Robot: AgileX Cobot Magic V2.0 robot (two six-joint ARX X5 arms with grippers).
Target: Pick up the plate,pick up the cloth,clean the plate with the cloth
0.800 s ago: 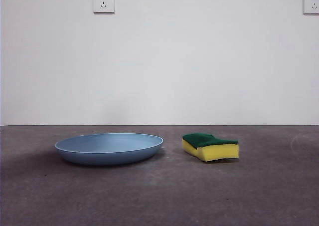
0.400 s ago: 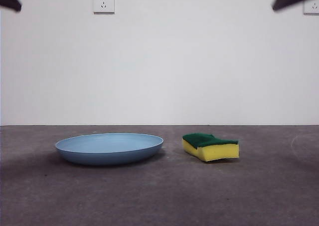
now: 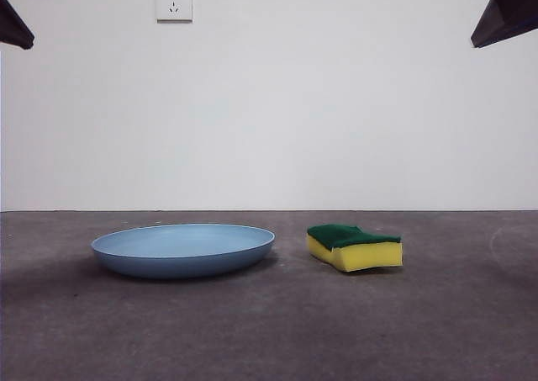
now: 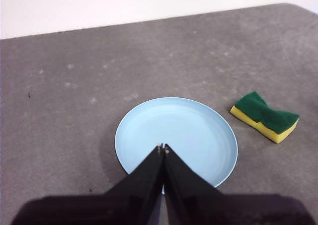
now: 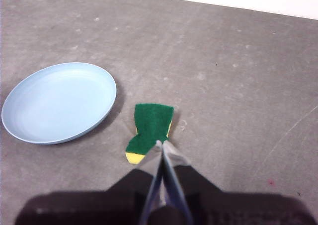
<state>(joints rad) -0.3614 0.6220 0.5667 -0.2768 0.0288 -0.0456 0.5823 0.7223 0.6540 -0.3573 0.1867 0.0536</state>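
**Both arms arrive above an untouched table**

A plain white wall with a socket (image 3: 174,2) backs the grey table (image 3: 269,330). A second ago no arm showed in the front view; now dark tips sit in both top corners, so the approach has begun and nothing is lifted yet. The left gripper (image 4: 162,147), jaws pressed together, hangs high over the plate (image 3: 183,249). The right gripper (image 5: 160,144), jaws likewise pressed together, hangs over the sponge (image 3: 355,246), which lies at the plate's three o'clock, near but apart, green face up. Nothing else stands in the way; both grippers must open before grasping.
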